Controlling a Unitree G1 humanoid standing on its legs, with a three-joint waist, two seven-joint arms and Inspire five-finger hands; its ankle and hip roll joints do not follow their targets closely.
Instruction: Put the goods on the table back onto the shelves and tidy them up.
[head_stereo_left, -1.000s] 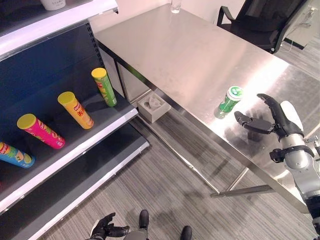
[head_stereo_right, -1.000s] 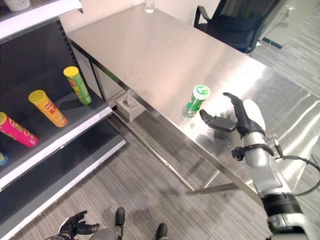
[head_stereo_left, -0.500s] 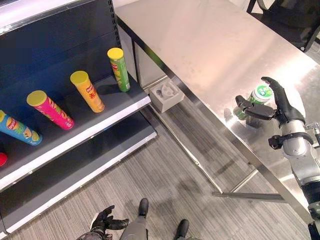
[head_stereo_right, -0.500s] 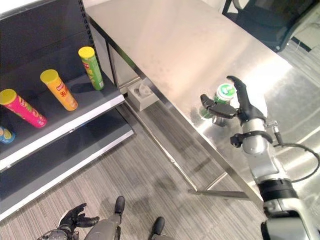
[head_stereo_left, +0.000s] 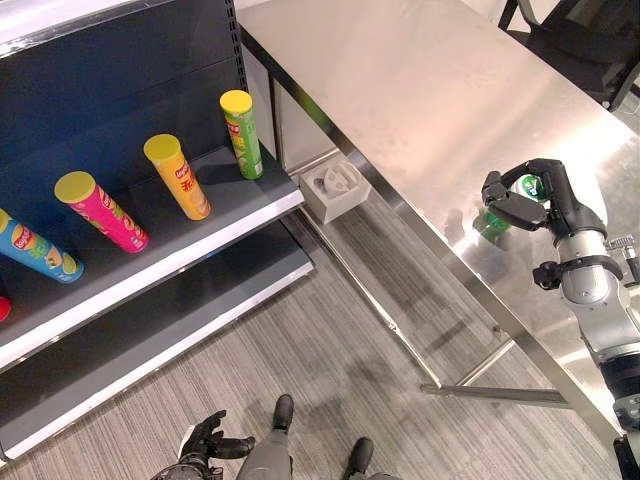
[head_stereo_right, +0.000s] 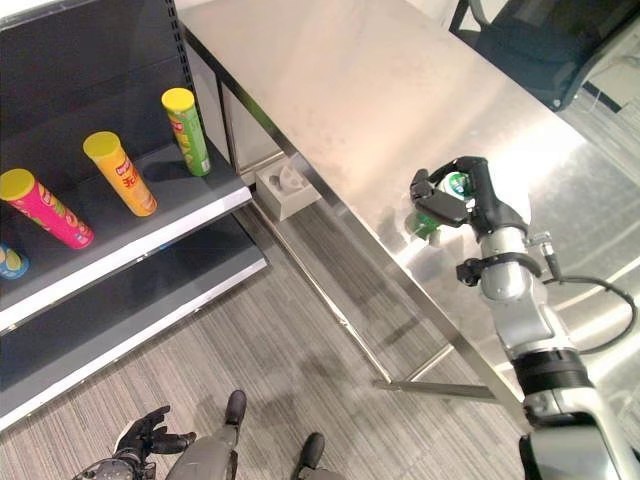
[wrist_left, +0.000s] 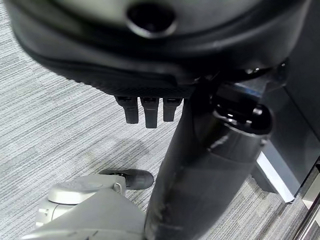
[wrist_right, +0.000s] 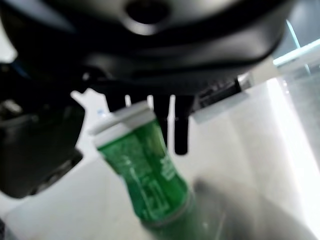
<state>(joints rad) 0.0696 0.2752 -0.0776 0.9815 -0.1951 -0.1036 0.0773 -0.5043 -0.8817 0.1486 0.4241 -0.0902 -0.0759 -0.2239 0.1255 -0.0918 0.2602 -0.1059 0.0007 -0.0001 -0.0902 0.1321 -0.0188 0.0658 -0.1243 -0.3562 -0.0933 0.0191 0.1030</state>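
**Right hand closes on the last can**

Closing in over the past second, my right hand (head_stereo_left: 545, 205) has gone from hovering spread beside the green can (head_stereo_left: 503, 207) to wrapping it, thumb on the near-left side and fingers (head_stereo_right: 472, 172) curled over the far side. I judge the grip not yet made: the can stands on the table (head_stereo_left: 400, 90) near its near edge, base apparently down on the steel, tilted slightly in the wrist view (wrist_right: 145, 170). It sits inside the hand, between thumb and fingers, its white-rimmed lid just showing above them.

I came at it from the right side so the palm faces the shelf (head_stereo_left: 180, 250) to the left, which should let me carry it straight across the gap. On that shelf five tubes already stand leaning in a row: green (head_stereo_left: 241, 133), yellow (head_stereo_left: 176, 176), pink (head_stereo_left: 100, 211), blue and red, with the green one at the right end nearest the table. That, I think, is where this can belongs.

My left hand (head_stereo_left: 208, 447) hangs low by the floor, fingers loosely curled, holding nothing. A small grey box (head_stereo_left: 335, 186) lies on the floor under the table's edge, between shelf and table.
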